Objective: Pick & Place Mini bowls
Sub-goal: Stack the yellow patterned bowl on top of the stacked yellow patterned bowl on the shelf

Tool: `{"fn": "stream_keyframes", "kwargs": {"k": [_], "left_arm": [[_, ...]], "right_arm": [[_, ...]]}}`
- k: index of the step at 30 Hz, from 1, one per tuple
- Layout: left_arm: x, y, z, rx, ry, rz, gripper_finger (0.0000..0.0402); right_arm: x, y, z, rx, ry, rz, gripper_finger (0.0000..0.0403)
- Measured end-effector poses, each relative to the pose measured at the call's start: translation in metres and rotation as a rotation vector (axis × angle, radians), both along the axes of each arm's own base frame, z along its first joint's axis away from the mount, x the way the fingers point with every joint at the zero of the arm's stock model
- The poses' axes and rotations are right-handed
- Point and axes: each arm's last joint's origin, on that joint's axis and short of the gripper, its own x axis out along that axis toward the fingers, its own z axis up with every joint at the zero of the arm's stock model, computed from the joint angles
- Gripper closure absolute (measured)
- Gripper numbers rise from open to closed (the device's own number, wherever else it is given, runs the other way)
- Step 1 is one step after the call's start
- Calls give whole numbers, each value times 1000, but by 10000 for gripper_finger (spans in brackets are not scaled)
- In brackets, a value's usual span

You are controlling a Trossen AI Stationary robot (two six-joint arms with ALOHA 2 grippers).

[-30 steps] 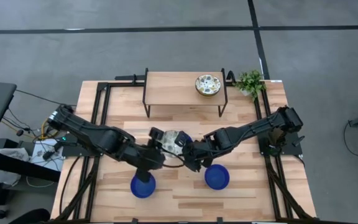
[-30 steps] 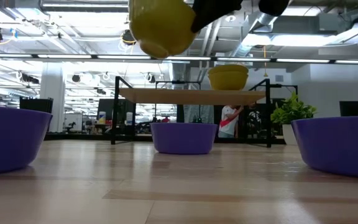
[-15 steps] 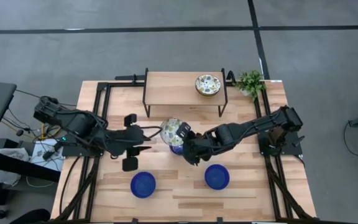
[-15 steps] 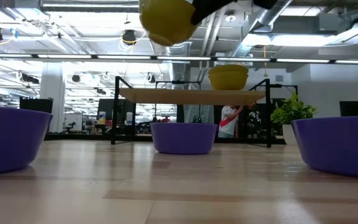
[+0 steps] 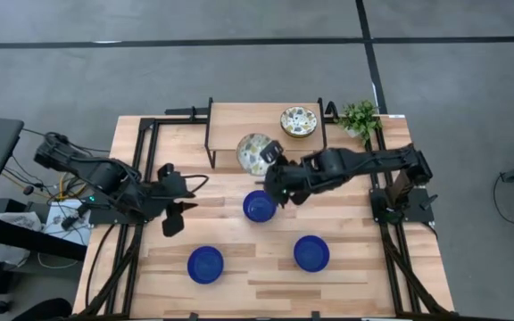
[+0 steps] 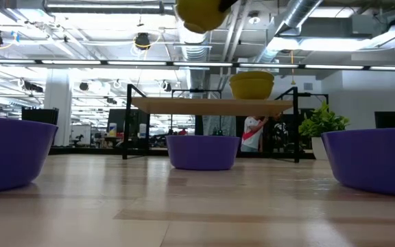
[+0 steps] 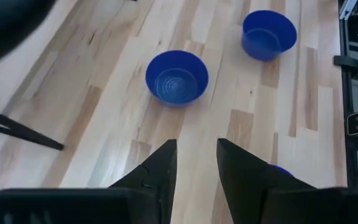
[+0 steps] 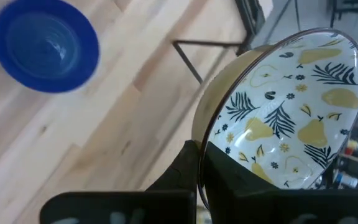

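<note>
I am working over a pale wooden table (image 5: pixel 266 267) of joined planks, framed by black rails, sitting on a grey floor crossed by dark lines; in the low view the room behind is showing ceiling ducts, strip lights and a person in a red and white top far off. No writing is showing that I can read. A small wooden shelf on black legs (image 5: pixel 239 120) is standing at the far side of the table, and two nested patterned bowls are resting on its right end. A green potted plant (image 5: pixel 360 117) is sitting just beside the shelf's right end. My right gripper (image 5: pixel 272 171) is reaching in from the right and clamping the rim of a third patterned bowl (image 5: pixel 256 153), holding it tilted in the air at the shelf's front edge, its cream inside with yellow pears and dark leaves facing my wrist camera (image 8: pixel 284 118). A blue bowl (image 5: pixel 260 206) is sitting on the table just in front of it, and two more blue bowls, one front left (image 5: pixel 205 264) and one front right (image 5: pixel 311 253), are lying well apart. My left gripper (image 5: pixel 171 197) is hanging at the left side, fingers (image 7: pixel 160 171) slightly apart around nothing.
</note>
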Motion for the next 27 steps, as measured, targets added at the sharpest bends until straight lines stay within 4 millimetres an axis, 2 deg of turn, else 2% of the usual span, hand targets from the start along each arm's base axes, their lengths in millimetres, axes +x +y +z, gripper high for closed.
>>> {"fn": "stream_keyframes", "kwargs": {"k": [9, 20, 27], "left_arm": [[-21, 12, -29, -52, -101, 7, 289], [-32, 18, -67, -95, -159, 22, 289], [-35, 20, -86, -87, -162, 19, 288]], "right_arm": [[-7, -42, 14, 19, 14, -153, 403], [-25, -103, 8, 78, 89, -463, 403], [-36, -127, 6, 186, 128, -549, 403]]}}
